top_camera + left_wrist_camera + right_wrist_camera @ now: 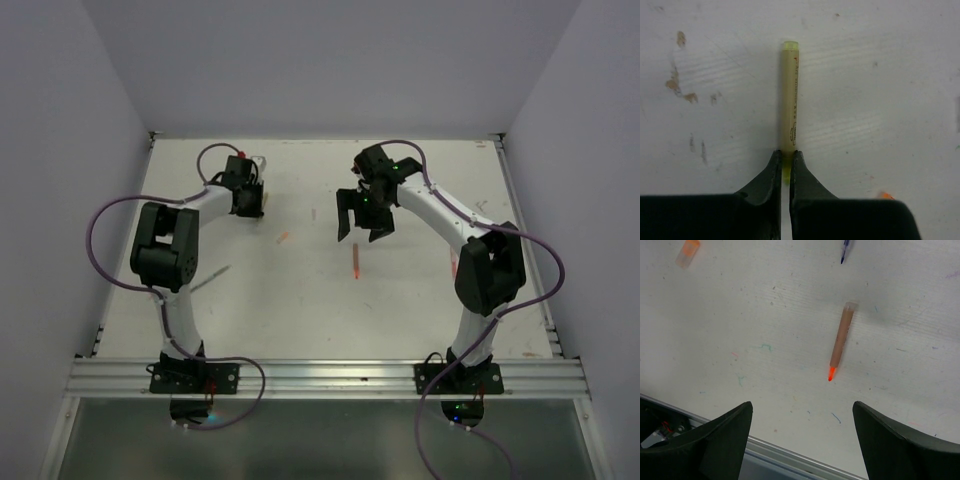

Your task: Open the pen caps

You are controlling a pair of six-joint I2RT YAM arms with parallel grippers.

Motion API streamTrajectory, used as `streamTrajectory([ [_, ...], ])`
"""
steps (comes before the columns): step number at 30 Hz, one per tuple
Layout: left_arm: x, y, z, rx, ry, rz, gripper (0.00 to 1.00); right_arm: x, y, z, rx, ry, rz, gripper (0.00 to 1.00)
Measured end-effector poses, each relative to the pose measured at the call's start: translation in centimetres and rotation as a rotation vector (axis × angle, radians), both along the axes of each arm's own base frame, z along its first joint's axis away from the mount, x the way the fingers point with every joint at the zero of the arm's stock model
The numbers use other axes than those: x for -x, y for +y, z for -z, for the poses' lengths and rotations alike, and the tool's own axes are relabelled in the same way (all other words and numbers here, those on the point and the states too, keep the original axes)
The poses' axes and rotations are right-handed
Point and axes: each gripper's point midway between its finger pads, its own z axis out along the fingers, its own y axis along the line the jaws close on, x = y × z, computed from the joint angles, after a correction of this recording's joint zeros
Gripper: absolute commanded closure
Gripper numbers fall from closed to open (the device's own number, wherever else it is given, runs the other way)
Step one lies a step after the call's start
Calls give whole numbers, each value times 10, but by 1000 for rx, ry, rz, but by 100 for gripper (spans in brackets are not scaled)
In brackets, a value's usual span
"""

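- Where the left arm reaches over the far-left part of the table (300, 310), the left gripper (785, 156) is clenched on the near end of a pale yellow pen (790, 95).
- A yellow-green part of that pen shows in the narrow slit between the fingers; whether it is a cap or a tip cannot be told.
- The pale yellow pen lies flat, pointing straight away from the fingers, with a yellow-green end piece (790, 46) at its far end.
- An orange cap (687, 252) lies loose on the table between the two grippers, well apart from any pen.
- The right gripper (801, 407) hangs above the table, fingers released and spread wide, grasping nothing.
- Beyond its fingers lies an orange-tipped pen (841, 340), tip bare and pointing toward the gripper.
- A blue pen (845, 250) shows only its tip at the far edge of the right wrist view.
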Motion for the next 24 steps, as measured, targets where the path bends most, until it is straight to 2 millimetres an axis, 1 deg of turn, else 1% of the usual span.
streamTrajectory([
  [2, 13, -16, 0, -5, 15, 38, 100, -1, 1, 0, -4, -4, 1, 15],
  [5, 31, -47, 1, -11, 25, 108, 100, -2, 2, -1, -9, -4, 5, 15],
  [7, 46, -64, 2, -9, 36, 148, 100, -2, 1, -1, -10, -4, 8, 14],
  [9, 61, -74, 2, -12, 50, 175, 100, -3, 1, -1, -11, -6, 11, 14],
  [11, 69, -76, 3, -16, 58, 178, 100, -4, 1, -1, -13, -8, 15, 14],
  [14, 73, -71, 3, -16, 65, 155, 100, -6, 1, 1, -19, -12, 24, 14],
  [20, 85, -67, 4, -8, 75, 132, 100, 0, -3, 14, -10, 23, 42, 14],
  [24, 92, -71, 4, 14, 87, 128, 100, 4, 7, 15, -64, 50, 35, 19],
])
